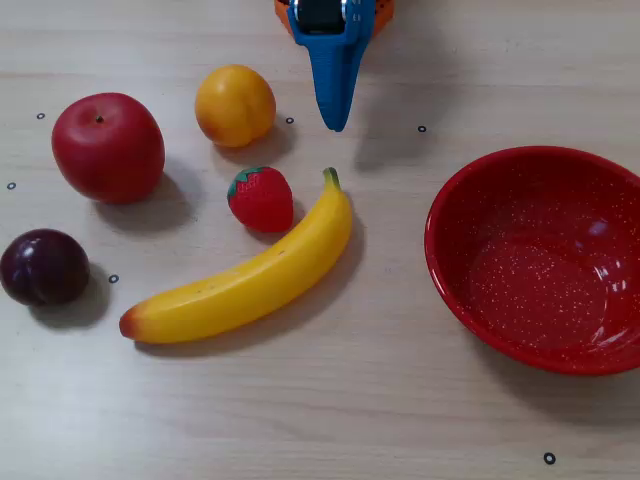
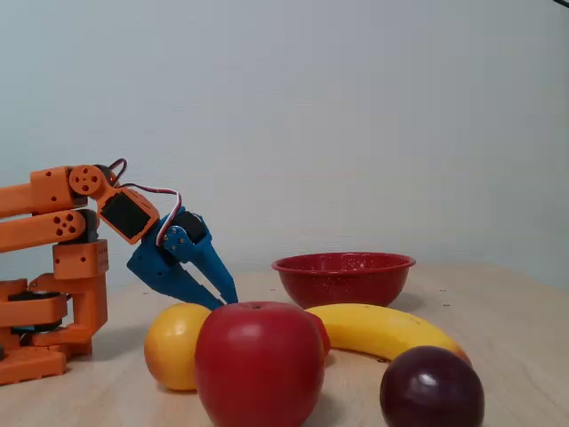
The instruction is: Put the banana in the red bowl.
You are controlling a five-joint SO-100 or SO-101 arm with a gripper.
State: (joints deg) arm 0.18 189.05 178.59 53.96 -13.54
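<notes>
Seen from above: banana (image 1: pixel 245 280) lying diagonally mid-counter (image 1: pixel 330 410), green stem tip up and to the right, orange-red end down and to the left, untouched by any gripper. Just left of the stem end, a strawberry (image 1: pixel 262 199), close beside the banana, contact not certain. Above that, an orange fruit (image 1: pixel 234 105); further left an apple (image 1: pixel 108 147); below the apple a dark plum (image 1: pixel 43 266). Well to the right of the banana, apart from it, the bowl (image 1: pixel 470 300), empty, cut off by the right edge. At top centre, pointing down toward the banana's stem end but short of it, the blue gripper (image 1: pixel 335 120), empty; only one tapering blue tip visible from here. From the low side view: gripper (image 2: pixel 222 295) angled down toward the counter behind the orange fruit (image 2: pixel 175 345), fingers (image 2: pixel 212 271) lying close together with hardly a gap, nothing between them. Apple (image 2: pixel 258 365) large in front, plum (image 2: pixel 432 389) to its right, banana (image 2: pixel 382 329) stretched behind them, bowl (image 2: pixel 343 277) farther back, orange arm (image 2: pixel 53 267) at left.
</notes>
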